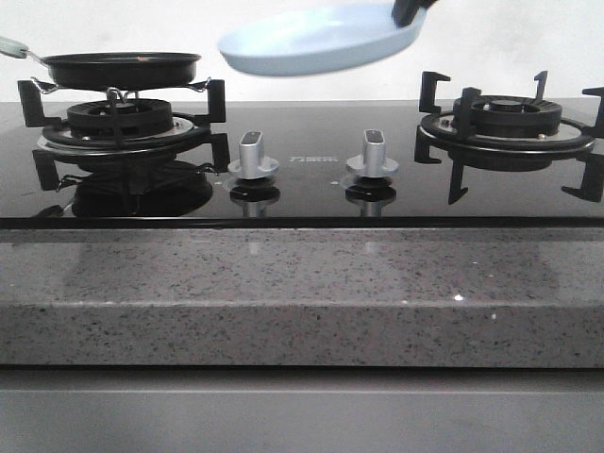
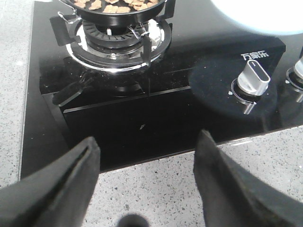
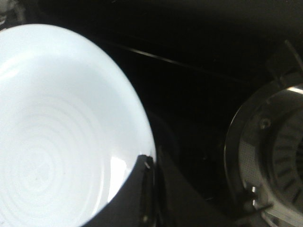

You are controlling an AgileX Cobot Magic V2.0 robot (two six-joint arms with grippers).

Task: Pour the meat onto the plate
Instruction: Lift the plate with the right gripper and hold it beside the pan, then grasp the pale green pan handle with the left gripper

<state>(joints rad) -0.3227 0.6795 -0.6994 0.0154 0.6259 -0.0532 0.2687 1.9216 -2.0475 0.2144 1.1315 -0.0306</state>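
Observation:
The pale blue plate [image 1: 321,40] hangs tilted in the air above the middle of the hob, its right rim pinched by my right gripper [image 1: 410,11], which is shut on it. The right wrist view shows the plate [image 3: 57,123] empty, with a black finger over its rim. The meat [image 2: 113,5], small reddish-brown chips, lies in the black frying pan [image 1: 121,68] on the left burner. My left gripper [image 2: 147,161] stands open over the speckled counter edge in front of that burner, nothing between its fingers. It does not show in the front view.
The right burner [image 1: 510,127] with its black pan supports is bare. Two silver knobs [image 1: 253,156] [image 1: 374,154] stand on the black glass hob between the burners. A grey speckled counter [image 1: 302,293] runs along the front.

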